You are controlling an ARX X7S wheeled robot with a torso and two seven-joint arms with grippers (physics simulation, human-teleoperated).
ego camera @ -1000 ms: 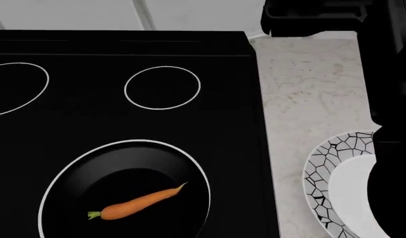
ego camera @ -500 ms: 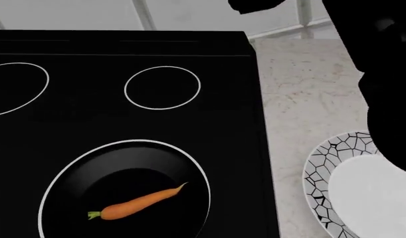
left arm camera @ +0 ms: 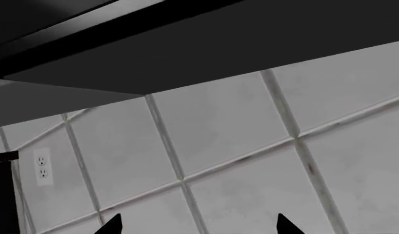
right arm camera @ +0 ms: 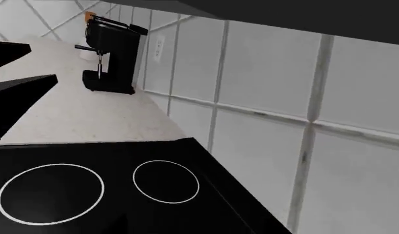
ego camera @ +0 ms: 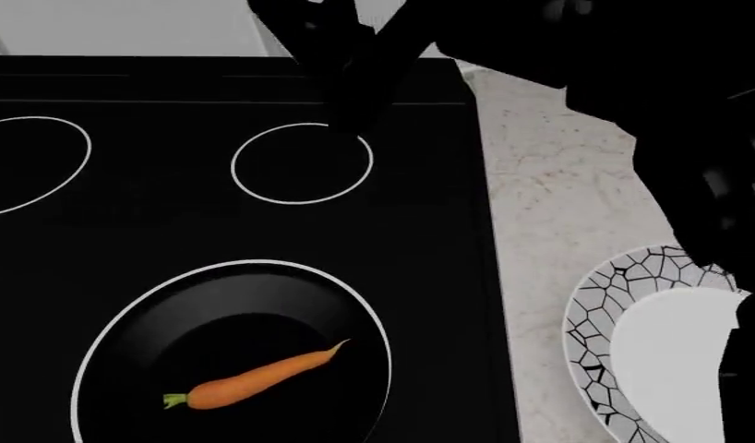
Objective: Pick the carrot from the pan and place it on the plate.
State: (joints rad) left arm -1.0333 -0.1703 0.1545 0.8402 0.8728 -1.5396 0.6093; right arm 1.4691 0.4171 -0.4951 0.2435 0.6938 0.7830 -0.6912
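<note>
The orange carrot [ego camera: 260,377] lies in the black pan [ego camera: 144,332] on the front burner, its green stub pointing left and its tip right. The crackle-rimmed plate [ego camera: 599,318] sits on the counter to the right of the stove, partly behind my right arm. My right gripper [ego camera: 343,65] hangs over the back of the stove, far above and behind the carrot; its jaws are dark against the stove and unreadable. My left gripper [left arm camera: 198,227] is open and empty, facing the tiled wall, and is out of the head view.
A black cooktop [ego camera: 427,231] carries white burner rings [ego camera: 303,162], which also show in the right wrist view [right arm camera: 166,181]. A speckled counter [ego camera: 562,175] runs to its right. A black coffee machine [right arm camera: 111,56] stands by the tiled wall [left arm camera: 251,146].
My right arm has swung left across the top of the head view, from over the plate to above the back burner. More of the plate shows. The carrot and pan have not moved.
</note>
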